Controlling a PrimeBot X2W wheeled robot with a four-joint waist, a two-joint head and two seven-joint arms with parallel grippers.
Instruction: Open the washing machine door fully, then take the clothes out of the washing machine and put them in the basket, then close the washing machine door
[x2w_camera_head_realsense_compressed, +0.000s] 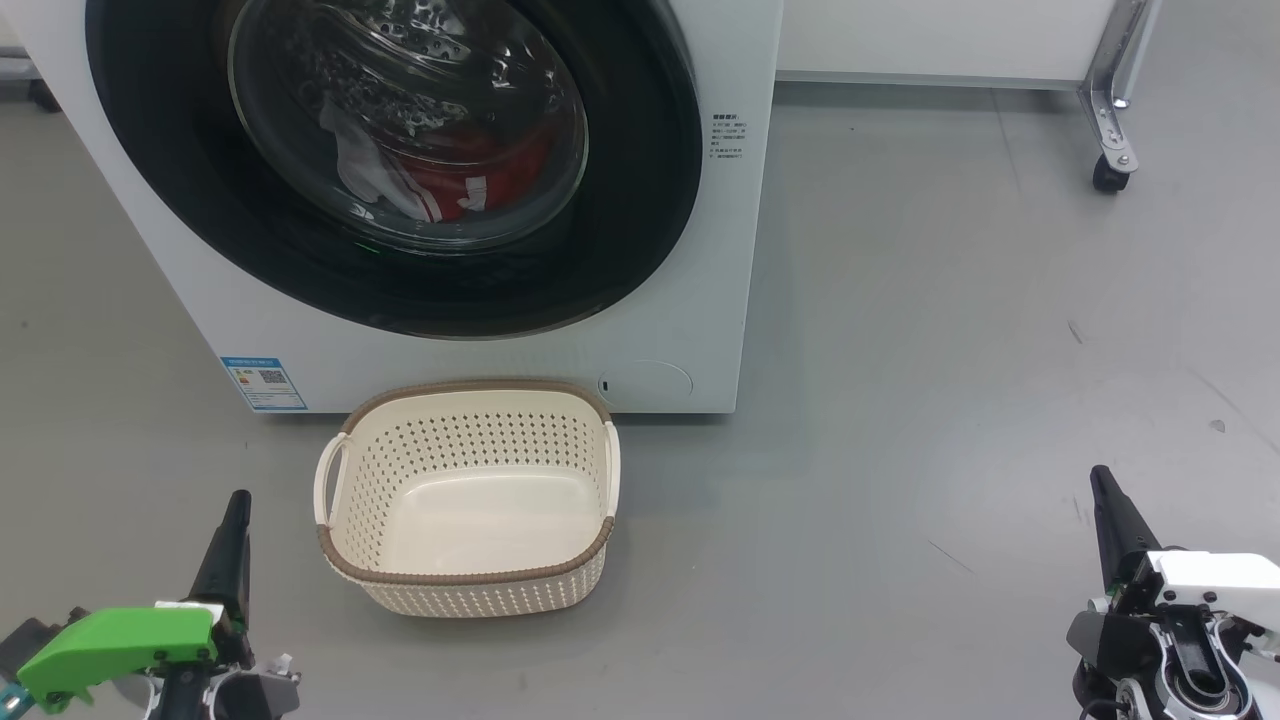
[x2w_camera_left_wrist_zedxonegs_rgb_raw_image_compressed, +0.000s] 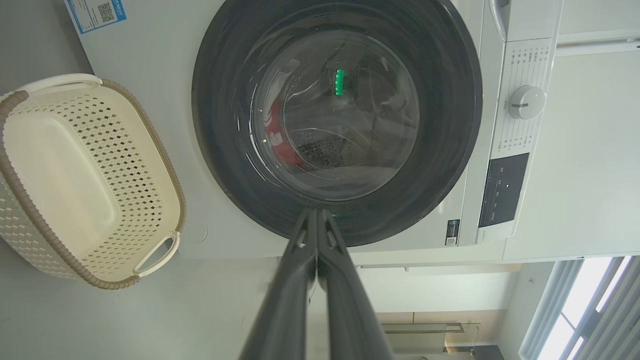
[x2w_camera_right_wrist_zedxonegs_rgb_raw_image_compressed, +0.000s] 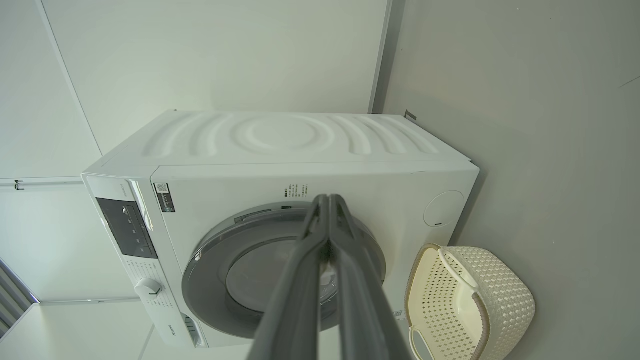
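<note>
Start at the washing machine door (x2w_camera_head_realsense_compressed: 640, 200), shut flush in the front of the washing machine (x2w_camera_head_realsense_compressed: 720, 300) at 11 o'clock in head view. See the clothes (x2w_camera_head_realsense_compressed: 450, 185) behind its glass, red with white trim, heaped low in the drum. Mind the basket (x2w_camera_head_realsense_compressed: 470, 387), empty on the floor (x2w_camera_head_realsense_compressed: 900, 450) just in front of the machine, at 6 o'clock from the door.

Reckon with both tools clenched on nothing and well apart from the door: left gripper (x2w_camera_head_realsense_compressed: 238, 497) at 8 o'clock, right gripper (x2w_camera_head_realsense_compressed: 1100, 472) at 4 o'clock. Unclench one before reaching.

Look for the pull point first. Try the dark slot on the ring's 12 o'clock edge in right wrist view, probably the recess, though too small to be sure. Hook there, pull along the hinge's arc rather than straight back, and swing wide above the basket without knocking it.
</note>
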